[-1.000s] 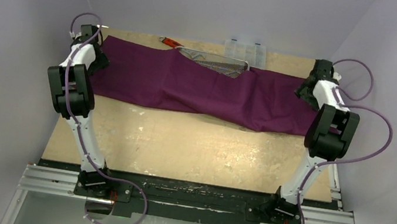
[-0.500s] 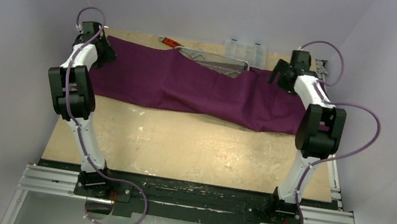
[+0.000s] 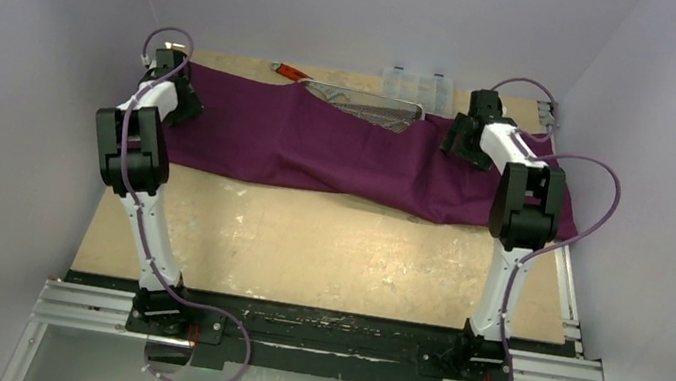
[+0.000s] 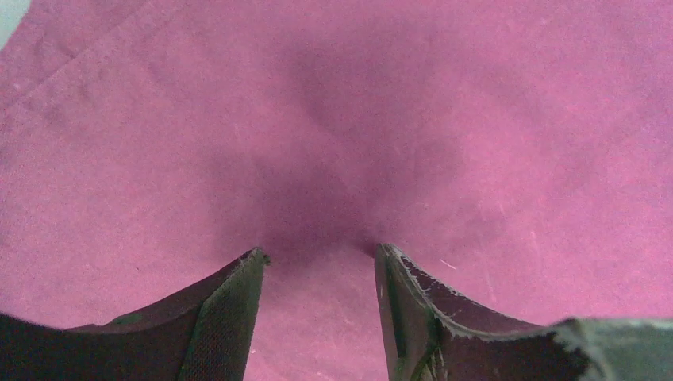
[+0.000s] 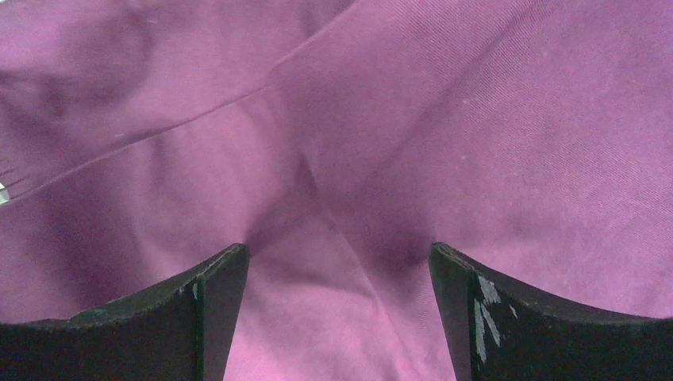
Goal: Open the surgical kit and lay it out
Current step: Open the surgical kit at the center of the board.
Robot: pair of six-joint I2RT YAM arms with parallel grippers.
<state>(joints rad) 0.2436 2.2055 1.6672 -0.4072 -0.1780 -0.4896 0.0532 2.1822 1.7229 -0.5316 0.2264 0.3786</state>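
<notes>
**Now both hands sit on the cloth, set to pinch**

Both hands are parted and hold nothing. The left hand [image 4: 317, 254] has a narrow gap, its fingertips [image 4: 238, 274] touching flat cloth [image 3: 320, 147] that dimples just ahead of them. The right hand [image 5: 337, 250] stands wider, and a raised crease of the fabric runs between its fingers [image 5: 218, 274]. The cloth lies as a folded band under both hands. The wire-mesh tray [image 3: 372, 105] shows from under the cloth's far edge, just inward of the right hand.

The step in hand is probably taking hold of the cloth to unfold it. The right hand would do best to close on that crease so it catches only the top layer. The left hand has no ridge between its fingers, so it may need to press down and gather some fabric before it shuts. Pulling evenly and keeping the lift low should stop the cloth dragging the tray across the surface [image 3: 325, 249].

A second ago the right hand was at the outer end of the cloth. It has since swung well inward towards the tray. The left hand has also shifted inward, though less. The cloth and tray have not moved.
</notes>
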